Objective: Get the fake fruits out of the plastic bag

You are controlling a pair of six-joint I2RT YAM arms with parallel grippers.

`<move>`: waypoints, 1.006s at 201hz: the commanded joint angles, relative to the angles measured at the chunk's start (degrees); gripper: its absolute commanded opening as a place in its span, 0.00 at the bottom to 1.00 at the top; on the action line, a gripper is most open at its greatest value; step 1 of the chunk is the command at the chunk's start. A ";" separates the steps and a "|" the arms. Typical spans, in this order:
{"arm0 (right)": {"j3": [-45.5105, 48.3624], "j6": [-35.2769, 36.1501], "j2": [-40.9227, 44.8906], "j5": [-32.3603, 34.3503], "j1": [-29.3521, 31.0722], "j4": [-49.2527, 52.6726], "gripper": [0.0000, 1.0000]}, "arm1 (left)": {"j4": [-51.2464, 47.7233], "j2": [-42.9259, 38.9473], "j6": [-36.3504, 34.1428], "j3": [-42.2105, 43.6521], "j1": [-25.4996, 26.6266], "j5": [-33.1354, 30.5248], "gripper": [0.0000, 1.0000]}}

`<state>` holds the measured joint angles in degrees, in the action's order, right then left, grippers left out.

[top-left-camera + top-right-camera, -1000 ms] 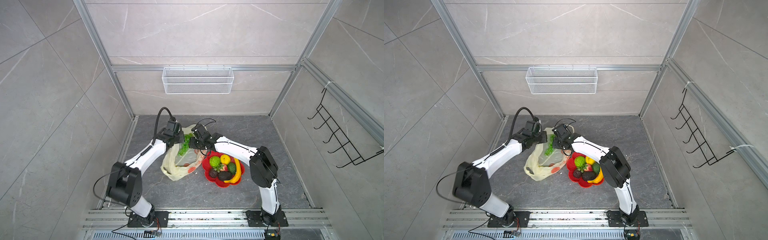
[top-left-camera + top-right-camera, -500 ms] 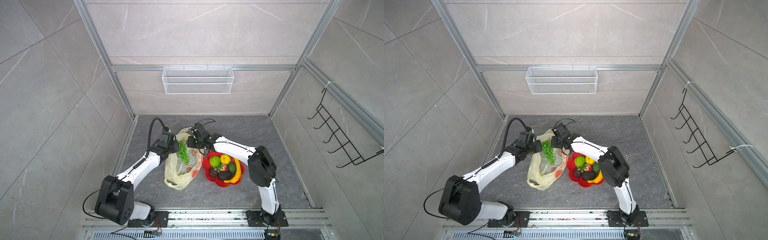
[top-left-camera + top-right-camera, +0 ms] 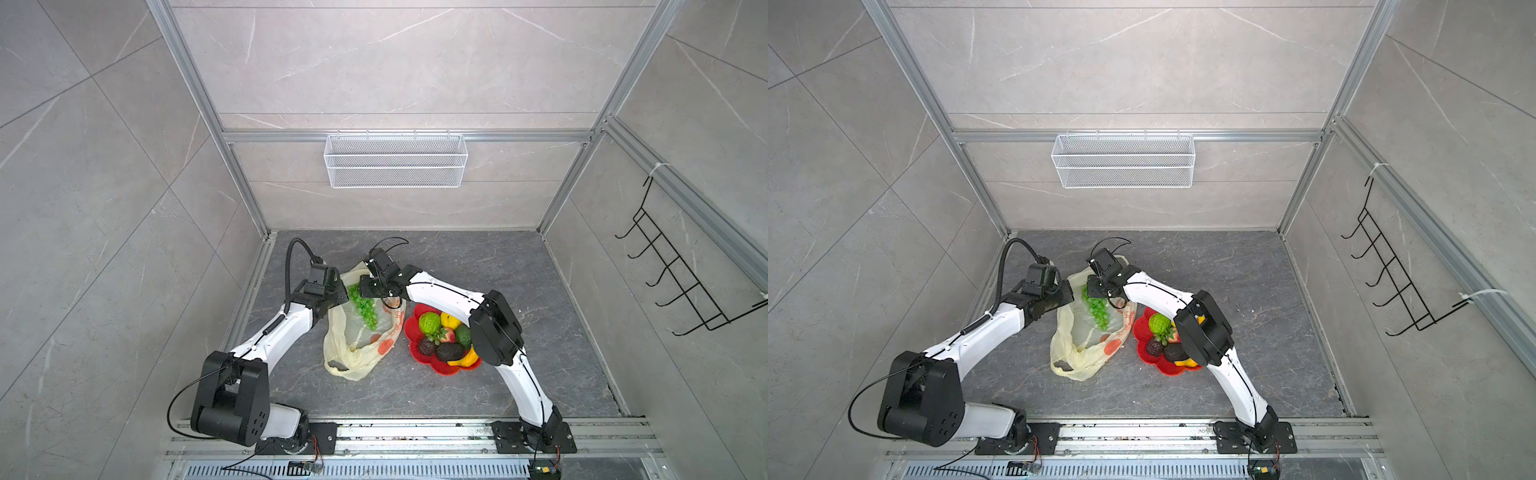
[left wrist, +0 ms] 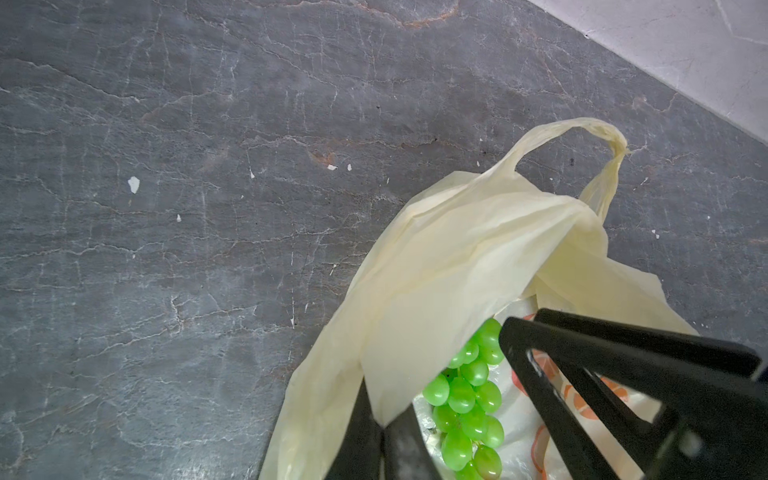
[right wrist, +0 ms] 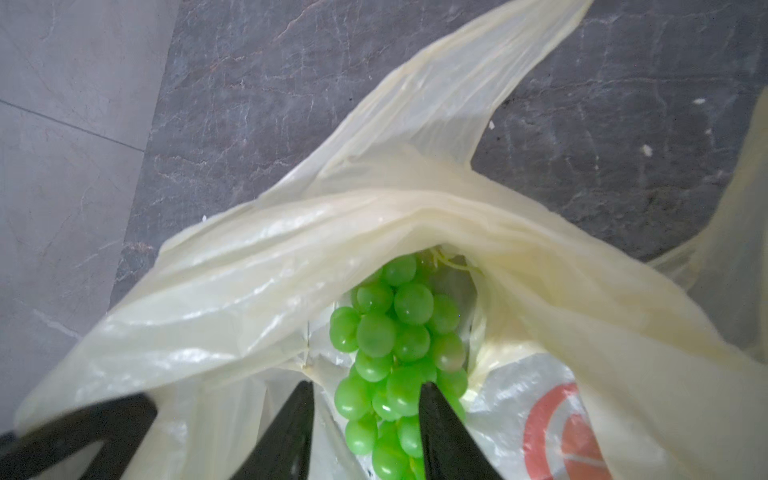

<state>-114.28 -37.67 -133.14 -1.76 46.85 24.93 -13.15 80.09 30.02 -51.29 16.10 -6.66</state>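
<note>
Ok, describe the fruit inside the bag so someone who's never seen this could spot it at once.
On the dark stone floor lies a pale cream plastic bag, to the left of the red flower-shaped plate in both top views. In its open mouth lies the green grape bunch. Unlike the single fruits heaped on the plate, it is a cluster of many small green balls.

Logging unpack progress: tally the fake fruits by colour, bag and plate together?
Green: 3 (grape bunch in the plastic bag, bumpy fruit, dark-green fruit)
Yellow: 2 (lemon, banana)
Red: 1 (strawberry)
Dark: 2 (avocados)
Total: 8 visible; right arm hides part of the red plate.
</note>
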 commanded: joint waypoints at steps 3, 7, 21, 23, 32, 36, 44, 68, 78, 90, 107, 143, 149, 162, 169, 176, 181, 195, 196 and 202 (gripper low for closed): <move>-4.66 -1.09 -3.27 0.58 -1.36 3.86 0.38 | 1.54 -0.47 0.95 0.02 -0.10 1.46 0.00; -5.15 -1.50 -3.67 0.33 -1.56 3.98 0.37 | 1.63 -0.47 0.99 0.12 -0.10 1.46 0.00; -6.50 -2.28 -4.87 -1.27 -2.23 3.55 0.34 | 1.63 -0.52 1.00 0.29 -0.06 1.60 0.00; -6.73 -2.49 -5.03 -1.44 -2.27 3.55 0.34 | 1.61 -0.55 1.00 0.24 -0.05 1.63 0.00; -7.98 -3.05 -5.96 -1.84 -2.57 4.12 0.32 | 1.63 -0.56 1.00 0.22 -0.04 1.72 0.00; -8.64 -3.30 -6.43 -1.89 -2.72 4.50 0.31 | 1.59 -0.64 0.96 0.33 -0.05 1.73 0.00; -9.65 -3.54 -7.19 -2.13 -2.91 4.90 0.30 | 1.63 -0.71 0.95 0.31 -0.05 1.82 0.00; -13.41 -3.14 -9.77 -3.86 -3.36 5.92 0.29 | 1.52 -0.82 0.91 0.53 -0.10 2.07 0.00; -15.92 -2.64 -11.20 -3.58 -3.37 7.60 0.29 | 1.55 -0.78 0.91 0.54 -0.03 2.14 0.00; -18.27 -2.43 -12.71 -3.34 -3.52 9.15 0.29 | 1.55 -0.77 0.92 0.50 -0.07 2.22 0.00; -20.52 -2.06 -13.55 -3.78 -3.82 10.17 0.29 | 1.50 -0.80 0.90 0.57 -0.07 2.35 0.00; -23.78 -1.71 -17.02 -3.73 -4.24 11.77 0.28 | 1.46 -0.73 1.00 0.69 -0.08 2.61 0.00; -24.24 -1.67 -17.34 -3.85 -4.32 11.88 0.28 | 1.46 -0.68 0.96 0.68 -0.09 2.69 0.00; -25.38 -1.33 -18.08 -3.94 -4.34 12.16 0.28 | 1.46 -0.56 1.04 0.63 -0.06 2.70 0.00; -25.84 -1.27 -18.40 -3.95 -4.36 12.23 0.28 | 1.46 -0.56 1.00 0.59 -0.09 2.71 0.00; -26.14 -1.18 -18.66 -4.07 -4.40 12.19 0.28 | 1.46 -0.49 1.04 0.67 -0.09 2.70 0.00; -26.25 -1.17 -18.81 -4.23 -4.44 12.09 0.29 | 1.46 -0.51 1.00 0.66 -0.08 2.69 0.00; -26.44 -1.00 -19.24 -4.35 -4.45 11.75 0.32 | 1.53 -0.47 0.94 0.66 -0.08 2.66 0.00; -26.48 -1.00 -19.25 -4.37 -4.47 11.74 0.32 | 1.54 -0.47 0.97 0.66 -0.09 2.72 0.00; -26.72 -1.01 -19.50 -4.46 -4.41 11.73 0.34 | 1.46 -0.49 0.96 0.68 -0.10 2.70 0.00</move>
<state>-138.78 -39.68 -150.76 -5.54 42.70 35.22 -12.78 80.09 30.04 -50.89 16.10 -4.32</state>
